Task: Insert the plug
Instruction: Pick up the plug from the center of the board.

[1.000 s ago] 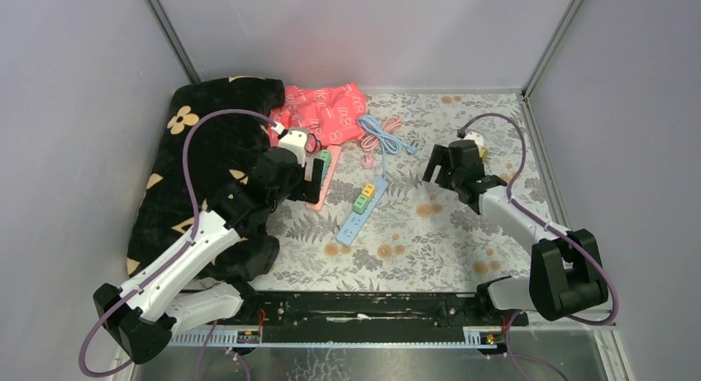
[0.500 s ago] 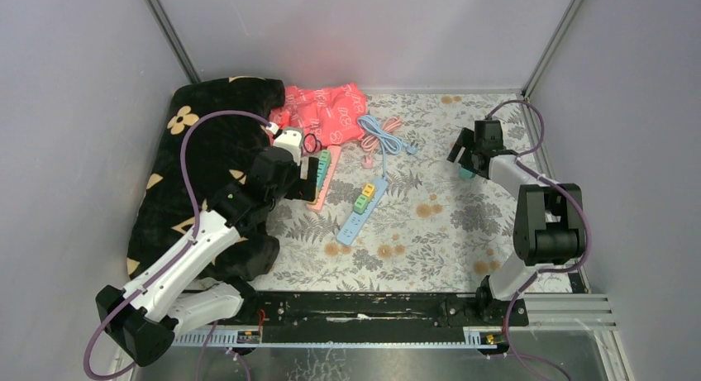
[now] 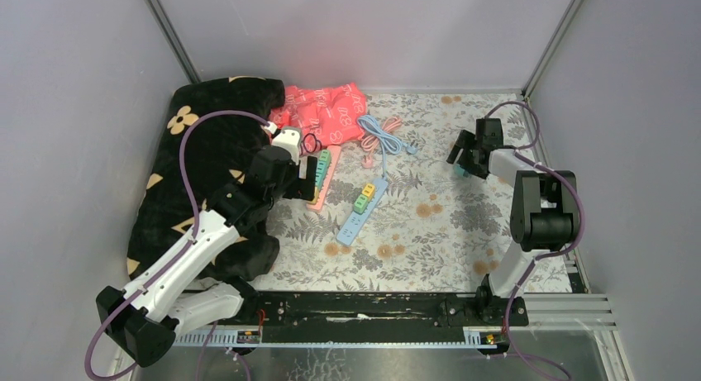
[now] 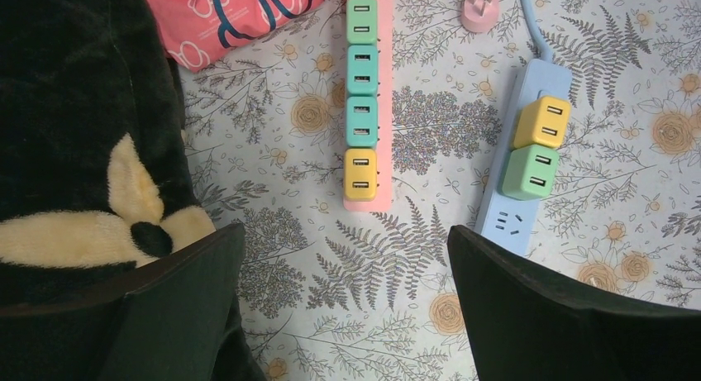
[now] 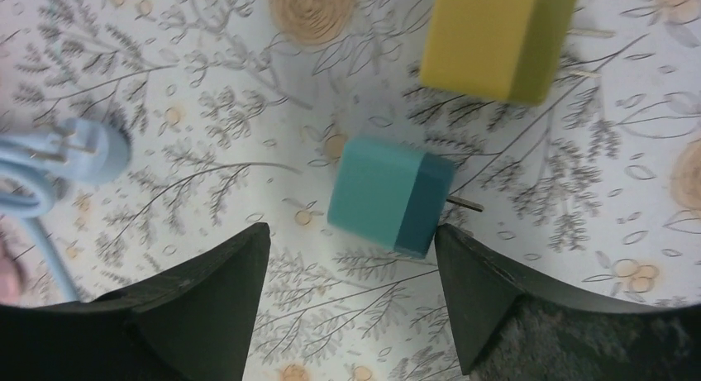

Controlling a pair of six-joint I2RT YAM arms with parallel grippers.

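At the far right of the flower-printed table cover (image 3: 430, 232), a small teal cube plug (image 5: 388, 195) lies on its side with a thin metal prong showing at one end, not yet lifted. The right gripper (image 5: 353, 240) hovers over it, its dark jaws spread to either side of the cube with a gap at each face, grasping nothing. A larger mustard-yellow cube plug (image 5: 496, 38) lies just beyond, and the pale blue plug of a coiled cable (image 5: 83, 154) sits off to the other side. Well apart, near the middle of the table, a long light-blue power strip (image 4: 521, 174) carries a yellow and a green adapter and shows free sockets (image 4: 506, 224) at its near end. Beside it, a pink power strip (image 4: 364, 100) is filled by four coloured cubes. The left gripper (image 4: 345, 240) hangs above these strips, jaws released and wide, holding nothing. A black fleece blanket with cream flowers (image 3: 198, 150) and a red printed bag (image 3: 322, 112) crowd the left side. By this view the task has barely begun: grasp, carry and insertion all remain.
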